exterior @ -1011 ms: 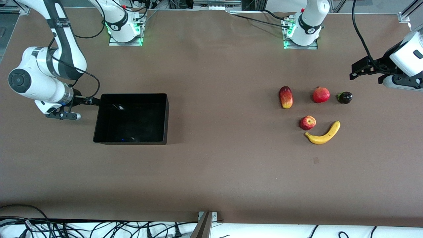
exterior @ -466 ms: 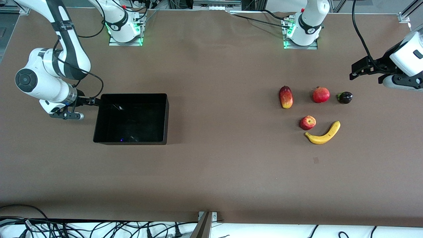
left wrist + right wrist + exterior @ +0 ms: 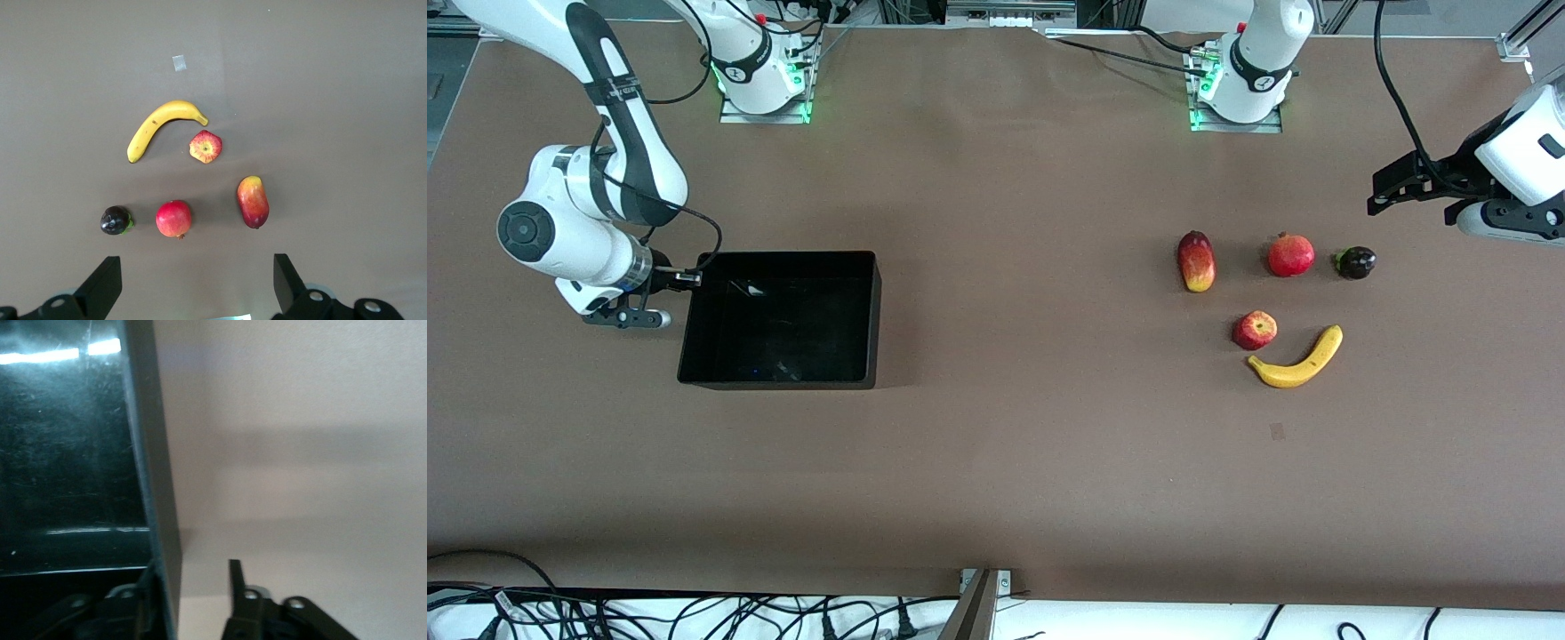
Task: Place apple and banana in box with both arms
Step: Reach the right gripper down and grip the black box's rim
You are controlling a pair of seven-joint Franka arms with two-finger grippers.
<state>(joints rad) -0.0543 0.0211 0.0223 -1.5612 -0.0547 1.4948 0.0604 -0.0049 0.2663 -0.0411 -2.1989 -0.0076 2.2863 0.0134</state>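
Right gripper is closing on the wall of the box at the right arm's end. Left gripper hangs spread wide over bare table, with the apple and banana side by side on the table nearer the camera.

From my remote station: the right claw is cut by the picture's 6 o'clock edge; the box wall hides one finger. Left arm cropped at 3 o'clock, front view.
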